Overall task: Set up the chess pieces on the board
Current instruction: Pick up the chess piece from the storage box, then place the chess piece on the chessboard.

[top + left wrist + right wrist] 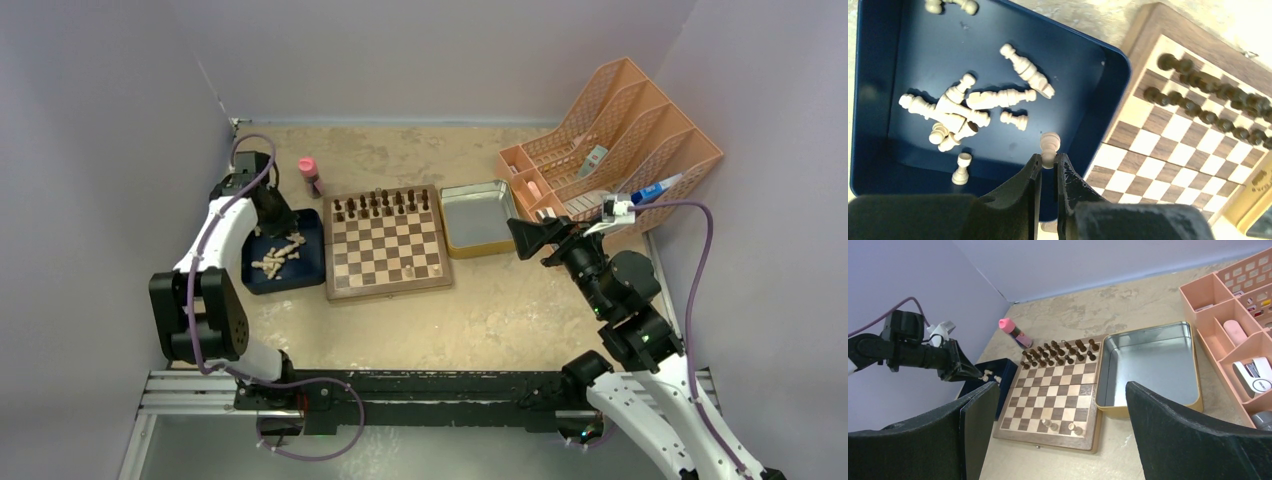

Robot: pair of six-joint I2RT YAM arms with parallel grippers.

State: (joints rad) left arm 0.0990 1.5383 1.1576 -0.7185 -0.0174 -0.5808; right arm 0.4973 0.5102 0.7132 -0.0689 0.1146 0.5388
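Jaws of the left gripper (pixel 1048 169) are pressed together on the stem of a pale pawn (pixel 1050 142), its wide base sticking out past the fingertips. The pawn hangs over the blue tray (pixel 878 165), near the tray's wall on the board side. That wall stands between it and the board (pixel 1140 37).

About ten more pale pieces (pixel 998 98) lie on the tray floor. Most are tipped over in a loose heap too tangled for a sure count, and two lie apart at the far edge. In the top view the tray is at 9 o'clock from the board, just beside it.

Dark pieces (pixel 1058 352) stand in two rows along the board's far edge, too small to count surely. Two pale ones (pixel 1054 426), as far as I can tell, stand on its near row.

One tin (pixel 478 217), open, sits at 3 o'clock from the board. One pink-capped tube (pixel 310 175) stands at 11 o'clock. One peach organiser (pixel 620 140) holding small items stands at 2 o'clock.

The left arm has its elbow raised near its base, the forearm reaching toward 12 o'clock and the wrist bent down over the tray. The right gripper (pixel 533 238) is spread wide and holds nothing. It hovers by the tin's near right corner, pointing toward 9 o'clock, with its arm folded behind it.
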